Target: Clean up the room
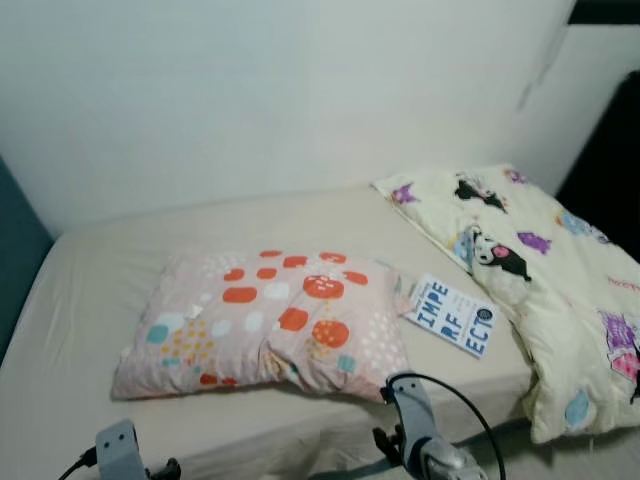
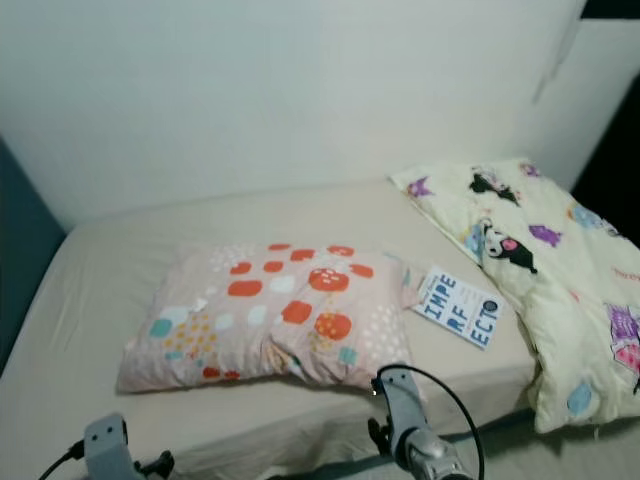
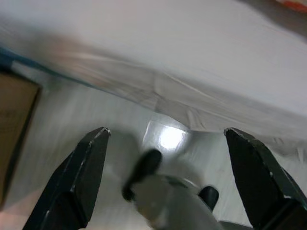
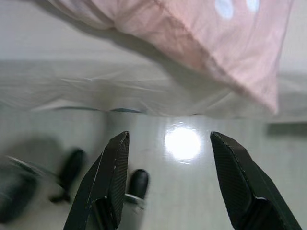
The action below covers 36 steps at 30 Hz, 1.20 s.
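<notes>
A pink pillow (image 1: 270,322) with orange and white dots lies in the middle of the bed (image 1: 100,280), near its front edge. To its right lies a white book (image 1: 450,315) with blue letters. A cream cartoon-print quilt (image 1: 545,270) is bunched on the bed's right side and hangs over the edge. My left arm (image 1: 120,452) and right arm (image 1: 425,450) are low in front of the bed. The left gripper (image 3: 168,143) is open above the floor by the bed's side. Below the pillow's corner (image 4: 259,72) the right gripper (image 4: 168,158) is open too.
A white wall (image 1: 300,90) stands behind the bed. A teal panel (image 1: 15,260) borders the bed on the left and a dark opening (image 1: 610,170) lies at the far right. A brown cardboard box (image 3: 14,120) stands on the glossy floor (image 4: 182,143) in the left wrist view.
</notes>
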### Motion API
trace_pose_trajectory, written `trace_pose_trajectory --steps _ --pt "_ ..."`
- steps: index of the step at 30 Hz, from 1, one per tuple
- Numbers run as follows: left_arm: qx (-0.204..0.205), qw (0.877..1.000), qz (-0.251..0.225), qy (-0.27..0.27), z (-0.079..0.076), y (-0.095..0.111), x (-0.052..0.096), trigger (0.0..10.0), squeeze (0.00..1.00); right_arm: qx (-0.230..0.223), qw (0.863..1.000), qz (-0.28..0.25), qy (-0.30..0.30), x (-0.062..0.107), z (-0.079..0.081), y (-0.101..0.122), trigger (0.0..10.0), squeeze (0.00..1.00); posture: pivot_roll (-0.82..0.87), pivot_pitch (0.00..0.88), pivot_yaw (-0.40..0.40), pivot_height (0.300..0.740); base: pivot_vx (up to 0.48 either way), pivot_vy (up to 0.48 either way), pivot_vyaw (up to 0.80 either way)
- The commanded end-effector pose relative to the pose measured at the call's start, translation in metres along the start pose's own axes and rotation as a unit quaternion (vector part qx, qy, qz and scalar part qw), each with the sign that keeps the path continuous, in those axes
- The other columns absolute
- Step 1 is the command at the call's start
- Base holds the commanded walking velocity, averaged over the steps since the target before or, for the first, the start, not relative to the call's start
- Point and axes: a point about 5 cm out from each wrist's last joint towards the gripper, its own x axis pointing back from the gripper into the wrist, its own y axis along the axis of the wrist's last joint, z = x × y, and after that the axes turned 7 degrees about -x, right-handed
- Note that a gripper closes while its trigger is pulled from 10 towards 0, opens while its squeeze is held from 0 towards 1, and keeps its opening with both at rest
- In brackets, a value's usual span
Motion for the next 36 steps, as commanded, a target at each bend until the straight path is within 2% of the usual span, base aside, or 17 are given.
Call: trace_pose_trajectory --steps 1,7,22,27,30,33,36 --pt "-0.002 1.0 0.008 0.009 0.005 -0.003 0.001 10.0 0.0 0.004 1.0 -0.004 0.011 -0.002 0.008 0.003 10.0 0.0 0.0 0.0 -0.063 0.74 0.0 0.0 0.66" --pt "0.003 1.0 0.012 0.019 0.01 -0.006 0.002 10.0 0.0 0.006 1.0 -0.003 0.013 -0.002 0.009 0.002 10.0 0.0 0.0 0.0 -0.063 0.74 0.0 0.0 0.66" --pt "-0.007 1.0 0.017 0.009 0.007 -0.01 0.003 10.0 0.0 0.003 1.0 -0.004 0.004 -0.001 0.006 0.001 10.0 0.0 -0.01 0.0 -0.06 0.74 0.0 0.0 0.65" --pt "-0.012 1.0 0.02 0.001 0.008 -0.012 0.003 10.0 0.0 0.001 1.0 -0.006 -0.015 -0.001 0.002 0.001 10.0 0.0 -0.01 0.006 -0.056 0.74 0.0 0.0 0.0" --pt "-0.028 0.999 0.025 -0.007 0.008 -0.014 0.004 10.0 0.0 0.001 1.0 -0.005 -0.028 -0.001 0.0 0.001 10.0 0.0 0.0 0.008 -0.062 0.74 0.0 -0.461 0.0" --pt "-0.022 0.999 0.026 -0.006 0.009 -0.015 0.004 10.0 0.0 0.0 1.0 -0.005 -0.03 -0.001 0.0 0.001 10.0 0.0 -0.01 0.009 -0.061 0.74 0.0 -0.47 0.0" --pt "-0.011 1.0 0.028 -0.006 0.009 -0.015 0.004 10.0 0.0 -0.001 1.0 -0.005 -0.03 -0.001 0.0 0.0 10.0 0.0 0.0 0.009 -0.059 0.74 0.0 0.0 0.0"
